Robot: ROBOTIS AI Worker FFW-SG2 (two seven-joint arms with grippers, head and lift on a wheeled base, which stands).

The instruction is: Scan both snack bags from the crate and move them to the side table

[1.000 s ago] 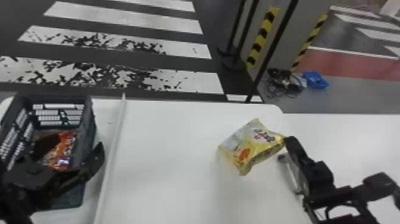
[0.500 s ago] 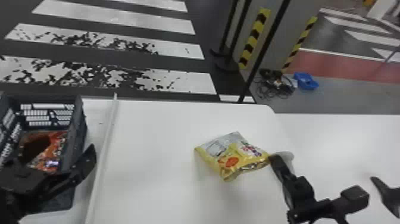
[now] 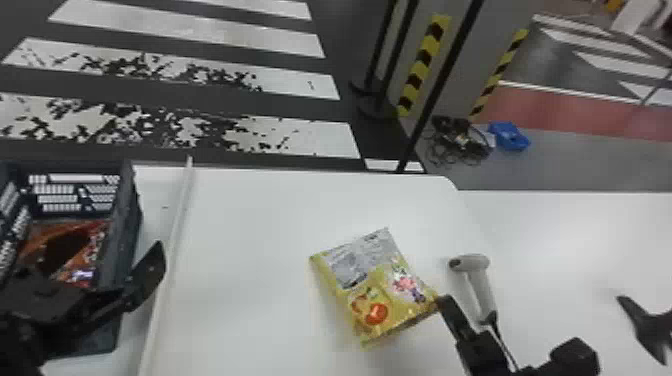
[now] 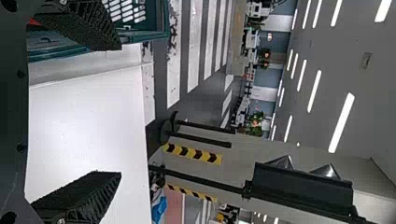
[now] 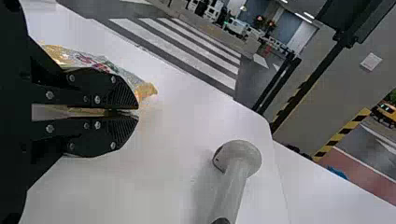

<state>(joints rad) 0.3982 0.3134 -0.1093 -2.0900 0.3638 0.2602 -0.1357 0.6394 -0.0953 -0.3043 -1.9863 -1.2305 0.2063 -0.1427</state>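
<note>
At the right part of the white table (image 3: pixel 240 270), the black two-fingered right gripper (image 3: pixel 442 300) is seen closed, its flat fingers pinched on one corner of a yellow-and-silver plastic snack bag with printed pictures (image 3: pixel 372 287); the bag is held slanting, its printed face shown to the head view, and whether the tabletop is touched by it cannot be told. Just beside this gripper, apart from it, a pale grey handheld scanner with a black cable (image 3: pixel 480 280) is set on the white surface. Beyond the scanner, a second white tabletop (image 3: pixel 575 235) is adjoined to the first. On the robot's left, well apart from the held bag, a raised white strip (image 3: pixel 172 250) is run along the table; past it, a dark slotted plastic crate (image 3: pixel 127 225) is placed. Inside the crate, an orange-red glossy snack bag (image 3: pixel 97 237) is contained, partly covered from sight by the black left gripper (image 3: pixel 107 260), whose fingers are spread wide with nothing held between them. Farther out, on the floor, a tangle of dark cables (image 3: pixel 457 137) and a blue object (image 3: pixel 509 136) are found near a grey pillar marked with yellow-and-black chevrons (image 3: pixel 425 65).
</note>
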